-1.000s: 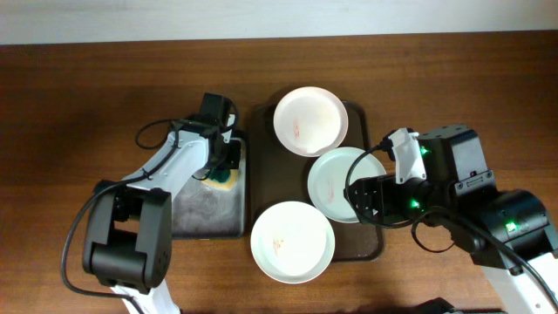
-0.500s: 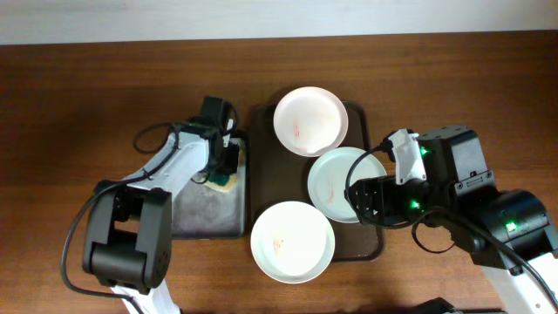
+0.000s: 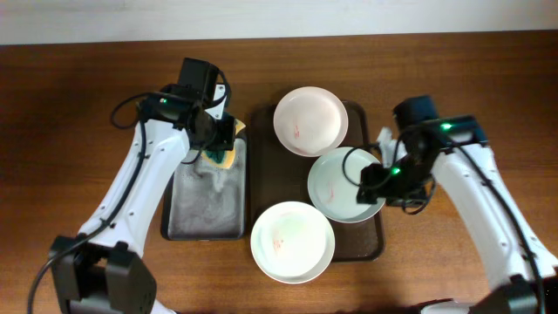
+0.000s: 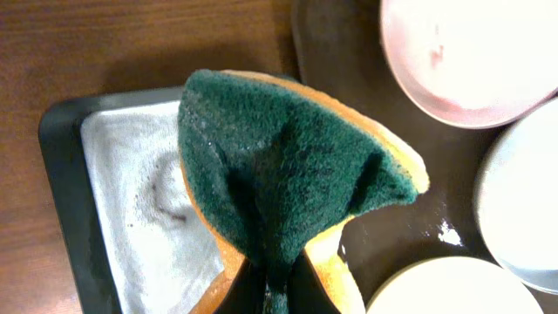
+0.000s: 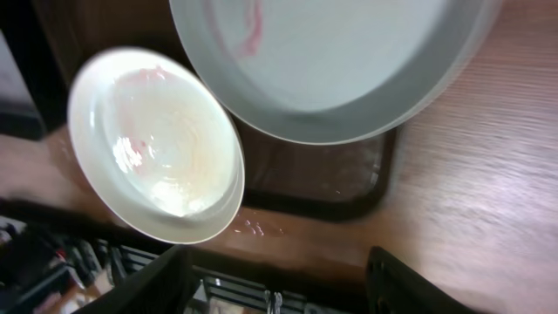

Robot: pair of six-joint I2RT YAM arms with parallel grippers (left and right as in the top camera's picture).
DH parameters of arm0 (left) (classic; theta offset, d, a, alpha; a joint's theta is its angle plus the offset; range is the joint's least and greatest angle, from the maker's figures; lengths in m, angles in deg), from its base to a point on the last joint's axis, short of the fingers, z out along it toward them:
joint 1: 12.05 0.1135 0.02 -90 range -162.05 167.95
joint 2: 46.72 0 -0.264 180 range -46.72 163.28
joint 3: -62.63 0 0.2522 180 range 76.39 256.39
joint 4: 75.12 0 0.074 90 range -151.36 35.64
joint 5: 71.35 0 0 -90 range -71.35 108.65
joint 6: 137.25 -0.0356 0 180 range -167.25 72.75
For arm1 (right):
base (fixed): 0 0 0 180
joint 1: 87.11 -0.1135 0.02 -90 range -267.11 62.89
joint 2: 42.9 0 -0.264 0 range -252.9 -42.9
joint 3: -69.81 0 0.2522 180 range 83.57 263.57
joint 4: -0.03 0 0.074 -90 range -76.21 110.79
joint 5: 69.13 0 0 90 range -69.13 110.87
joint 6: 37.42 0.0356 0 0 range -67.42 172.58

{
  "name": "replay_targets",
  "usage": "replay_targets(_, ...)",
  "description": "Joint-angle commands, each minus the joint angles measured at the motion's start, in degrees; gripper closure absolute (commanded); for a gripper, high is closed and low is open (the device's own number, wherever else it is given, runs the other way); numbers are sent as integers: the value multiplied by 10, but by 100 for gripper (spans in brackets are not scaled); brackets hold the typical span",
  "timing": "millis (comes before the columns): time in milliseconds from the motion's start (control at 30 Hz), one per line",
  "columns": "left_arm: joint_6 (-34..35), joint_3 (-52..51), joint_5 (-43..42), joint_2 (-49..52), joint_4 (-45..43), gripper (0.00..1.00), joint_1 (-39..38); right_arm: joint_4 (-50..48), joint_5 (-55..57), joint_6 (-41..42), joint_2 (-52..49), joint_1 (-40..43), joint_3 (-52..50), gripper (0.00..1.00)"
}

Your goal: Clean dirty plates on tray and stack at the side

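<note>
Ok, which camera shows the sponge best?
Left wrist: the sponge fills the frame, green side folded, pinched by the left gripper. Overhead shows it small, at the black tray's corner. Right wrist misses it.

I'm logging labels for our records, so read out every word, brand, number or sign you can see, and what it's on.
None readable.
The plates, the tray and the sponge carry no writing.
The clutter along the bottom edge of the right wrist view is too blurred to read.
</note>
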Motion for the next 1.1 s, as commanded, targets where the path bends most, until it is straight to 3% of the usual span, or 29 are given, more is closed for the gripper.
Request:
replay_targets(0,-1,10,-28,-41,16,100,2,-58,-28,4,-5,-65,-109,35)
replay_targets(33,-1,10,-28,-48,21,100,2,-108,-29,42,-5,-80,-154,41)
replay_targets(133,-1,10,-29,-56,33,100,2,-203,-63,27,-5,-116,-229,41)
replay_targets(267,-1,10,-53,-56,45,100,2,-346,-70,48,-5,-163,-293,51)
replay_targets(367,-1,10,-65,-56,52,100,2,-400,13,116,-6,-165,-297,73)
replay_targets(400,-1,10,-65,-56,54,100,2,-431,24,128,-6,-164,-297,90)
replay_targets(433,-1,10,-65,-56,60,100,2,-450,103,184,-6,-164,-297,96)
replay_targets(533,-1,9,-65,-56,76,100,2,-481,231,246,-6,-164,-297,96)
replay_targets(667,15,-12,-120,-56,76,100,-27,-515,190,194,-6,-165,-296,96)
replay_targets(900,275,-255,-143,-56,-212,100,-145,-512,163,178,-6,-165,-296,96)
replay_targets(1000,304,-324,-207,-45,-347,100,-171,-512,162,178,-6,-165,-296,96)
replay_targets(1067,304,-331,-225,-12,-389,100,-200,-513,162,178,-6,-165,-296,96)
